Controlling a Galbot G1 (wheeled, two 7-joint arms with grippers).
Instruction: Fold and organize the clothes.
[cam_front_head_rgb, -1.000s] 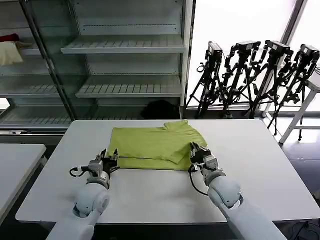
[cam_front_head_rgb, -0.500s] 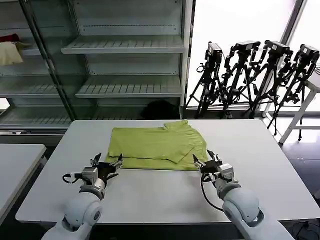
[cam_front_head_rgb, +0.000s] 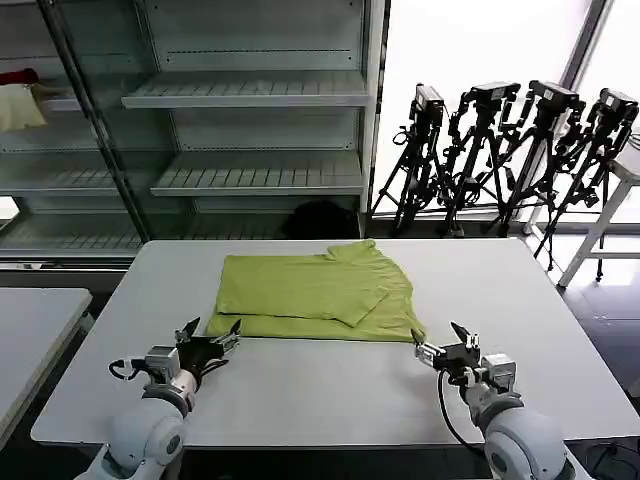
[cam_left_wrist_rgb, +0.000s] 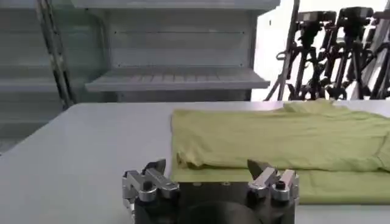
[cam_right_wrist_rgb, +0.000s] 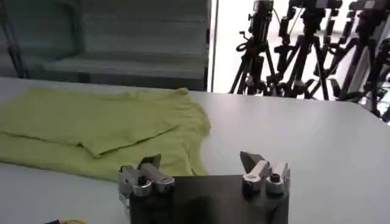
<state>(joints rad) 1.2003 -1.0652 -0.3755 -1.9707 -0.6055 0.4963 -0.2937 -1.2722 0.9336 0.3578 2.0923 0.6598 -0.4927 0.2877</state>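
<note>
The lime yellow-green T-shirt lies folded on the white table, with one flap laid over its right half. My left gripper is open just off the shirt's near left corner, touching nothing. My right gripper is open a little off the near right corner, over bare table. In the left wrist view the shirt lies ahead of the open left gripper. The right wrist view shows the shirt ahead and to one side of the open right gripper.
Metal shelving stands behind the table, with a cream-and-red cloth on a far-left shelf. Several black tripods stand at the back right. A second white table sits to the left. Bare tabletop lies in front of the shirt.
Both grippers have let go of the shirt's near edge and drawn back toward the table's front, the left one leftward and the right one rightward. The shirt stays put.
</note>
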